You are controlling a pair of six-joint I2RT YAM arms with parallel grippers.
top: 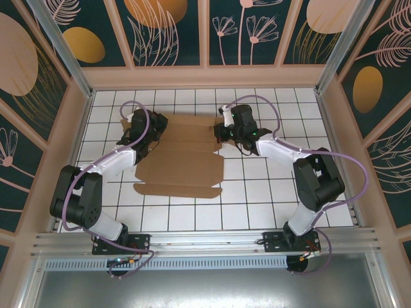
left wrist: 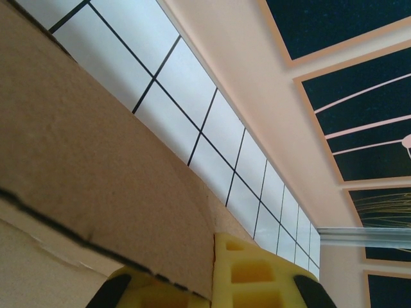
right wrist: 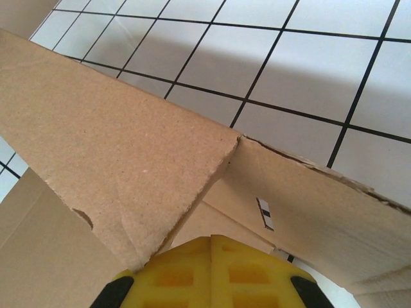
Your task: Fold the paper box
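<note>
The right tool (right wrist: 212,256), nearest the lens, sits closed at the 2 o'clock flap of the paper box (top: 183,163), perhaps not pinching it. The box lies mid-way across the worktop (top: 270,205). The left tool (left wrist: 205,282) clamps its 10 o'clock edge; both should raise the flaps evenly along the creases.

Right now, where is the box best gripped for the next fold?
Probably by the raised flap at the box's far right corner, pinched across its free edge from the right. The rest of the sheet lies flat on the tiles, leaving little edge to pinch.
</note>
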